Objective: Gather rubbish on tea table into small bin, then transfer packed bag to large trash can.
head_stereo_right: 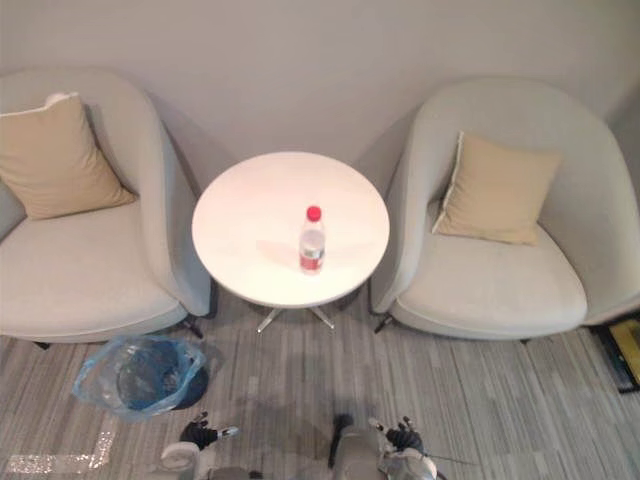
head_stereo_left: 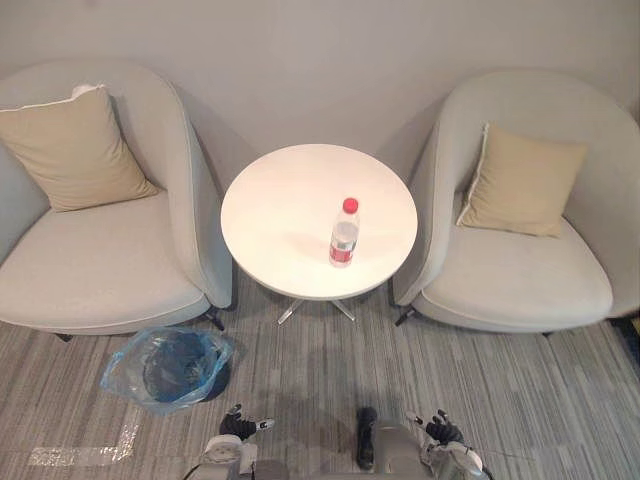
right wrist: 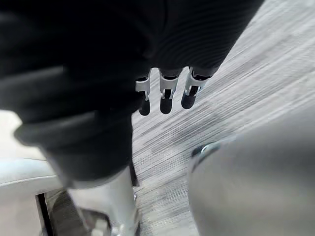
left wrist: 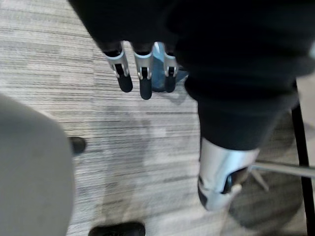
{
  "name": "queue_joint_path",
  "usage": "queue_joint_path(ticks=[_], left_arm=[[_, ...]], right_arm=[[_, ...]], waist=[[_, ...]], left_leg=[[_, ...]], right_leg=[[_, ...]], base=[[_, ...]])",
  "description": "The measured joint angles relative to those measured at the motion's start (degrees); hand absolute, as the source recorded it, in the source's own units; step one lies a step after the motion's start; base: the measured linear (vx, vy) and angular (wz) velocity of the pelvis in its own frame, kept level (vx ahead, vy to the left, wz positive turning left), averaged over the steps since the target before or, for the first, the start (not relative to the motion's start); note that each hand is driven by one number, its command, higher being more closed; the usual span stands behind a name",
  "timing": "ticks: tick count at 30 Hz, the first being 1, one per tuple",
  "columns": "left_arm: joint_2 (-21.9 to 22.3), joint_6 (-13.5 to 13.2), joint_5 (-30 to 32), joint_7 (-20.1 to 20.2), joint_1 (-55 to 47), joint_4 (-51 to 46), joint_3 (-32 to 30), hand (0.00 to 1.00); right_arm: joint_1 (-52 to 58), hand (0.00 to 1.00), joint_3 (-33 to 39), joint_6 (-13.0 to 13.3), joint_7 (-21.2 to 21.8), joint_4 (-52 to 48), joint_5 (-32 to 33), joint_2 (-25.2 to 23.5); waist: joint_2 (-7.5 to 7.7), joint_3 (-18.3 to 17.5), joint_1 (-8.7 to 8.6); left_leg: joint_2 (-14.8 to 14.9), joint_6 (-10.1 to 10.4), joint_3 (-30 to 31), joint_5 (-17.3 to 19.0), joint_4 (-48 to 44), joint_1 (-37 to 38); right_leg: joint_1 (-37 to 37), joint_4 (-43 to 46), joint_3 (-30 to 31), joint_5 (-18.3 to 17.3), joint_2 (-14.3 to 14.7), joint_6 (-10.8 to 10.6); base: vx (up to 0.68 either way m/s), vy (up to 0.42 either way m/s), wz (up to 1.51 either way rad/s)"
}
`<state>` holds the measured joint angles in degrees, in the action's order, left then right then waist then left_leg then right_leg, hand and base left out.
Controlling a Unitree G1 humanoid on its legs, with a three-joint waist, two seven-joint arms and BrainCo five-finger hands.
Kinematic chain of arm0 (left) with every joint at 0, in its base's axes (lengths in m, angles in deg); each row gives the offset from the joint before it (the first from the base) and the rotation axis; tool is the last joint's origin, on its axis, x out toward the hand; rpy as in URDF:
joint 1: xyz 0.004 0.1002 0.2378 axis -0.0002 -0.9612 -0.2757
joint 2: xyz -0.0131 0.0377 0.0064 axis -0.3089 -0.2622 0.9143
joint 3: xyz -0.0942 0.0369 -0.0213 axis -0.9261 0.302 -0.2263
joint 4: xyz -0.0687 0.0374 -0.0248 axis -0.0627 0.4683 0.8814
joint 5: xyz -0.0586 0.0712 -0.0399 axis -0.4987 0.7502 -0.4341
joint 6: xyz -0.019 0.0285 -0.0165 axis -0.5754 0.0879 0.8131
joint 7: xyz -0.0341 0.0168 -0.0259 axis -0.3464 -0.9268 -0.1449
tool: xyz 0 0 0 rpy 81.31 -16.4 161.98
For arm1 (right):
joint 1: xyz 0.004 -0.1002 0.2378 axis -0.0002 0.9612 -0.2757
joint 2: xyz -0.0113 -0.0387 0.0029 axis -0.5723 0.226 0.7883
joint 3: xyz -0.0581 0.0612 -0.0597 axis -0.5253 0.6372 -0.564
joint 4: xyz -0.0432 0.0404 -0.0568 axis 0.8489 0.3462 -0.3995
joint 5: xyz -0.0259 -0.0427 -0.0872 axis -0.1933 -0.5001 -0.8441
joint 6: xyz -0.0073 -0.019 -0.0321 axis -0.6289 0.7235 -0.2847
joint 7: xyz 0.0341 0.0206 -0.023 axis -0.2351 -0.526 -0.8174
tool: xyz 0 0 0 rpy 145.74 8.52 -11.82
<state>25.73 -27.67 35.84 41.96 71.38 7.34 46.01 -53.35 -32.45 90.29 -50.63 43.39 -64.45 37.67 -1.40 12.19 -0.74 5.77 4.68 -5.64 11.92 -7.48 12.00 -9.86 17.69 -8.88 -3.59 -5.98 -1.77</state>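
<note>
Left eye view, looking down: small see-through plastic bottle (head_stereo_left: 344, 235) with a red cap and a red and white label, standing up straight on the round white table (head_stereo_left: 262, 190), a bit right of the middle and closer to the front edge. Alone on the table top. Big pale grey armchair (head_stereo_left: 100, 270) just beside the table on the left, with a tan cushion (head_stereo_left: 72, 150) leaning on its back. Second pale grey armchair (head_stereo_left: 520, 285) just beside the table on the right, with its own tan cushion (head_stereo_left: 522, 180). Plain grey wall (head_stereo_left: 320, 60) behind all of it. Down on the grey striped carpet (head_stereo_left: 320, 365), small dark bin (head_stereo_left: 172, 370) lined with a crinkly blue plastic bag (head_stereo_left: 125, 375), open at the top, in front of the left chair and well apart from the bottle. Left hand (head_stereo_left: 240, 426) low at the bottom edge, near the bin but not touching it; in the left wrist view, fingers (left wrist: 143, 78) straight and pointing down at the carpet, thumb off to one side, holding nothing. Right hand (head_stereo_left: 441, 431) low at the bottom edge too, further right; in the right wrist view, fingers (right wrist: 165, 96) straight and loose over the carpet, also holding nothing. Both hands well apart from the table and bottle.
</note>
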Motion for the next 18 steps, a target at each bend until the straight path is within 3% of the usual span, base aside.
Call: queue_joint_path(ticks=[2, 4, 5, 6, 7, 10, 11, 12, 14, 18], left_arm=[[0.9, 0.0, 0.4, 0.1, 0.5, -0.1, -0.4, 0.0], [1.7, 0.0, 0.3, 0.1, 1.3, -0.8, -0.6, 0.0], [1.8, 0.0, 0.3, 0.1, 1.5, -1.9, -0.6, 0.0], [2.0, -0.2, 0.3, 0.1, 1.6, -2.6, -0.6, 0.0], [2.2, -0.4, 0.3, 0.6, 1.6, -3.0, -0.3, 0.0], [2.3, -0.5, 0.3, 0.7, 1.7, -3.4, -0.1, 0.0], [2.3, -0.5, 0.3, 0.7, 1.7, -3.3, 0.2, 0.0], [2.6, -0.5, 0.3, 0.8, 1.4, -3.0, 0.8, 0.0], [1.7, -0.5, 0.4, 0.7, 2.0, -2.5, 1.4, 0.0], [-0.3, -0.2, 0.5, 0.7, 1.5, -1.7, 2.8, 0.0]], right_arm=[[-0.4, 0.0, 0.7, 0.0, 0.0, 1.0, 0.0, -0.1], [-0.1, 0.0, 0.7, 0.0, -0.1, 1.0, 0.1, -0.2], [0.5, 0.0, 0.7, 0.1, -0.2, 0.8, 0.2, -0.6], [0.8, 0.0, 0.5, 0.0, -0.4, 0.9, 0.2, -0.8], [0.7, 0.0, 0.3, 0.0, -0.5, 0.9, 0.2, -1.0], [0.3, 0.0, -0.1, 0.3, -0.5, 0.9, 0.5, -1.0], [0.4, 0.0, -0.2, 0.3, -0.5, 0.8, 0.5, -0.9], [0.7, 0.0, -0.6, 0.3, -0.5, 0.8, 0.5, -0.2], [0.7, 0.0, -1.3, 0.3, -0.5, 0.7, 0.4, -0.2], [0.8, 0.0, -3.0, 0.3, -0.5, -0.6, -0.2, -0.8]], waist=[[-1.1, -0.4, -0.28], [-0.41, 0.1, -0.08], [0.1, 0.3, 0.43], [1.12, 0.7, 0.94], [1.12, 0.6, 1.15], [1.19, 0.6, 1.23], [0.97, 0.5, 1.2], [-0.22, -0.2, 1.13], [0.73, -0.6, 1.0], [1.91, -1.0, 1.11]], left_leg=[[1.6, 0.4, 1.7, -0.2, -6.4, -2.9], [2.4, 1.6, 2.2, -0.9, -13.7, -5.8], [3.3, 3.8, 2.0, -2.4, -20.6, -8.8], [4.1, 4.4, 1.1, -2.7, -24.5, -10.7], [4.7, 3.3, 0.1, -0.8, -25.6, -11.9], [2.3, 2.0, -1.4, 1.9, -15.8, -14.1], [1.1, 1.4, -1.3, 0.1, -9.4, -14.1], [0.4, 1.7, 0.1, -5.5, -2.9, -13.9], [-1.5, 0.0, 0.0, -6.7, -2.1, -12.8], [-3.6, -0.8, -0.5, -6.3, -0.4, -11.3]], right_leg=[[2.7, -1.9, -2.5, -1.2, 0.7, 0.7], [5.6, -4.0, -3.8, -1.5, 0.8, 1.0], [8.2, -5.6, -5.5, -1.8, 0.8, 1.5], [9.7, -6.8, -6.2, -2.1, 0.7, 1.8], [11.1, -7.9, -6.6, -2.2, 0.7, 1.9], [12.0, -9.4, -6.7, -1.9, -0.2, 1.2], [12.2, -9.3, -6.3, -1.8, -0.4, 0.5], [12.1, -9.3, -6.1, -2.0, 0.0, -0.6], [13.2, -10.3, -4.3, -2.1, -0.9, -2.2], [14.0, -11.4, -3.4, -2.1, -2.7, -3.2]], base=[[0.24, -0.241, 0.4], [0.16, -0.199, 0.61], [0.12, -0.134, 0.61], [0.1, -0.098, 0.56], [0.07, -0.051, 0.28], [0.1, 0.023, -0.07], [0.14, 0.143, -0.21], [0.14, 0.141, -0.19], [0.15, 0.116, -0.05], [0.11, 0.131, -0.02]])
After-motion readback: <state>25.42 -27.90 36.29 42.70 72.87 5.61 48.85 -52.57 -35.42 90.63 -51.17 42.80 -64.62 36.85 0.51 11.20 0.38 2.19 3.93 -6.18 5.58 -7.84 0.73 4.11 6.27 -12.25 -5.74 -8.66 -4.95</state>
